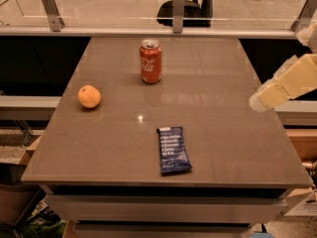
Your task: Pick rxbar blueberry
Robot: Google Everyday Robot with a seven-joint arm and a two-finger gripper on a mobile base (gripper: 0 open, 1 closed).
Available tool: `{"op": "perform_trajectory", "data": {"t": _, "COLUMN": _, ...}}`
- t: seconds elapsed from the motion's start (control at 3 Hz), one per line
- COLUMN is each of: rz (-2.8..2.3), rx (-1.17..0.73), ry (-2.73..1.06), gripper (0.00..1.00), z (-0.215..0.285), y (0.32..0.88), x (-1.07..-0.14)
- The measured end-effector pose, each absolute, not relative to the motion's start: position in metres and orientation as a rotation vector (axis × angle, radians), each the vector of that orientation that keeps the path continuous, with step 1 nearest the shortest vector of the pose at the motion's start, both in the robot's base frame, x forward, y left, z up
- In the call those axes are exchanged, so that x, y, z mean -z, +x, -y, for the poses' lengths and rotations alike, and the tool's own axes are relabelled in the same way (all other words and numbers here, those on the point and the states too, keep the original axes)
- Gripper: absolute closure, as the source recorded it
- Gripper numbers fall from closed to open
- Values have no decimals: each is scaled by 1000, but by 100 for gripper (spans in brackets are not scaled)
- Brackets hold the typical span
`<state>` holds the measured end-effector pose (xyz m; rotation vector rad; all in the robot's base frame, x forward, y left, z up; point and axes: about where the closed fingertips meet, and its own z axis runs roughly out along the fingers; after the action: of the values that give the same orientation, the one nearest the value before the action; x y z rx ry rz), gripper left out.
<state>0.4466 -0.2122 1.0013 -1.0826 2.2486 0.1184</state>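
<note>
**At the table's (pixel 223 133) front, a bar lying alone**

Toward six o'clock on the grey top, the rxbar blueberry (pixel 174 149) lies flat (white text up). From it, the orange fruit (pixel 89 96) sits at ten o'clock and the red soda can (pixel 150 61) at twelve. The gripper (pixel 260 100) hangs at two o'clock by the right edge, well apart from the bar; clenched or released, I cannot tell.
</note>
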Motion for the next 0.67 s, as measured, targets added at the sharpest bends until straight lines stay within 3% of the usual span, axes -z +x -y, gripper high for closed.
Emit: {"op": "perform_trajectory", "data": {"t": 0.67, "rz": -2246, "rx": -118, "ry": -1031, "gripper": 0, "z": 213, "y": 449, "x": -1008}}
